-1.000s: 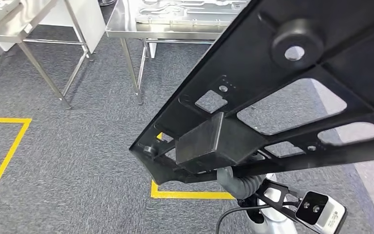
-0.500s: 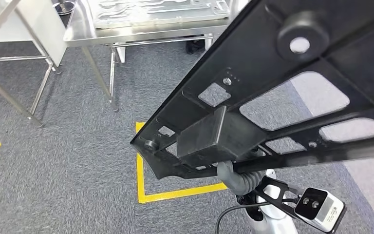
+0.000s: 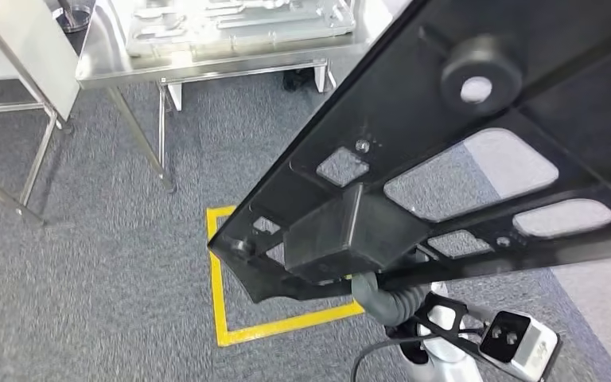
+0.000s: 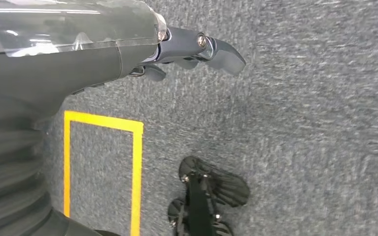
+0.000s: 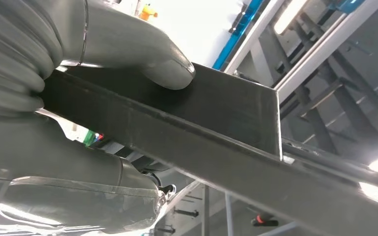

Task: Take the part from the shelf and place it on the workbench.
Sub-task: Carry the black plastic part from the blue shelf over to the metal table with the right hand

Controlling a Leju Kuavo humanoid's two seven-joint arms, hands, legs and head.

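Steel workbench [image 3: 207,60] stands at upper left on grey carpet [image 3: 87,278]. Left hand [image 4: 177,46] hangs over the carpet, fingers [image 4: 221,49] open, holding nothing. Black part [image 3: 461,151] tilts across the right, clamped by the right hand [image 5: 103,44].

The right hand [image 5: 103,93] grips a flat black part [image 3: 461,151], thumb on one side and fingers on the other. The left hand [image 4: 187,51] hangs down, with fingers open, holding nothing.
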